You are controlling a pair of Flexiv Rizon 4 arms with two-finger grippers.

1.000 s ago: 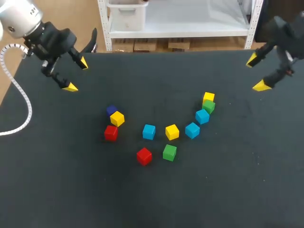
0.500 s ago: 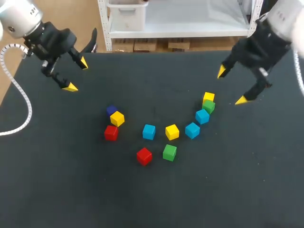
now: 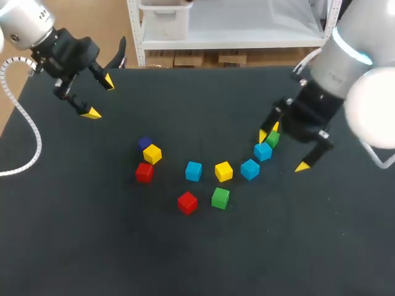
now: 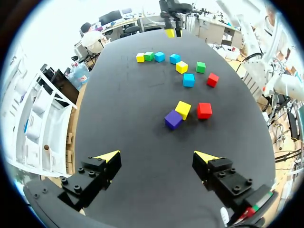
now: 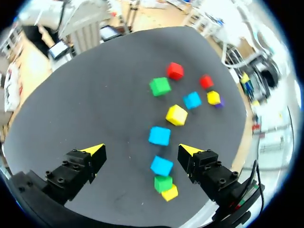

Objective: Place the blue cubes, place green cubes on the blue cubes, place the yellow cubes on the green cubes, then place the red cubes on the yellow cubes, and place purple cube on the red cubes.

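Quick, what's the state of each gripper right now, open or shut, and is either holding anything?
Left gripper: open, holding nothing.
Right gripper: open, holding nothing.

Eleven cubes sit on the black table (image 3: 185,259), in five colours. There are three blue cubes (image 3: 193,171) (image 3: 249,168) (image 3: 263,151), two green cubes (image 3: 220,198) (image 3: 272,139), three yellow cubes (image 3: 152,154) (image 3: 223,171) (image 4: 140,57), two red cubes (image 3: 144,172) (image 3: 187,202) and a single purple cube (image 3: 145,143). The third yellow, nearest the table's right edge, is largely covered in the head view and is counted from the wrist views.
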